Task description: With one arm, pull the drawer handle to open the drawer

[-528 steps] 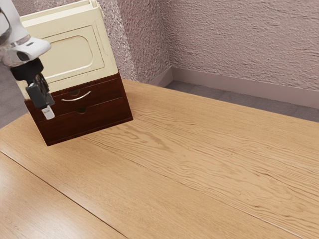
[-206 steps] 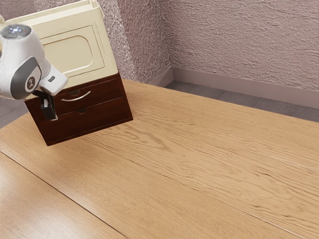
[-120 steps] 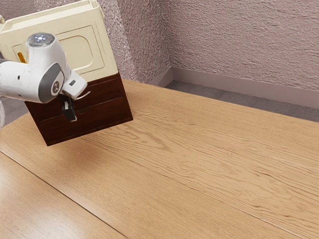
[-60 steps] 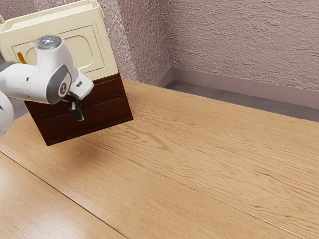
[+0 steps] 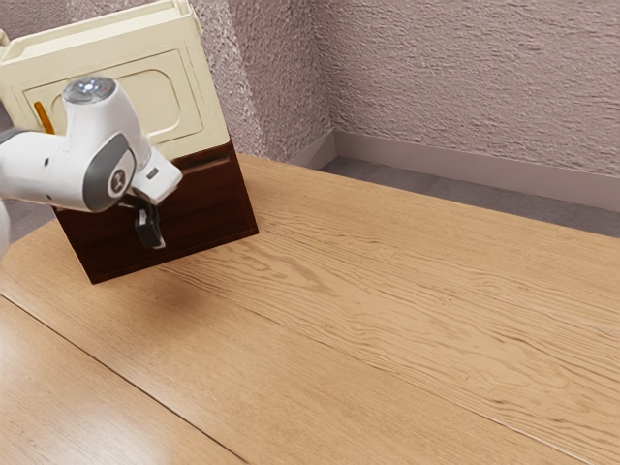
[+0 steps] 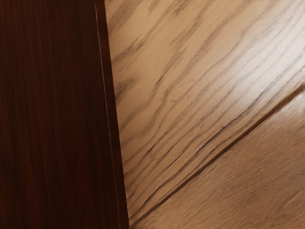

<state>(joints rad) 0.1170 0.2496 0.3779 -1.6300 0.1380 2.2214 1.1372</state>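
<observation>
The exterior view showed the arm (image 5: pixel 82 179) reaching in from that view's left, its black gripper (image 5: pixel 154 240) angled down before the near face of the dark reddish-brown wooden cabinet (image 5: pixel 102 260). On top of the cabinet stood a cream panelled box (image 5: pixel 205 121), and both were borne by the wood-grained table (image 5: pixel 407 329). The upper drawer (image 5: pixel 206 186) was placed directly below the cream box; its handle was covered by the hand. From the strip of shadow along its top edge, the drawer was perhaps drawn out a little. Whether the fingers were set wide, narrow or around the handle could not be told. In the wrist view, the dark wood front (image 6: pixel 50 114) was seen beside the tabletop, its long straight edge standing out clearly.

The step in hand was judged to be the pull itself, at an early stage. For it to be done well, a sure hold on the handle was needed first, then a slow, level draw straight out from the cabinet front. If the hand were allowed to dip or twist, the handle could be lost or the drawer jammed in its runners.
</observation>
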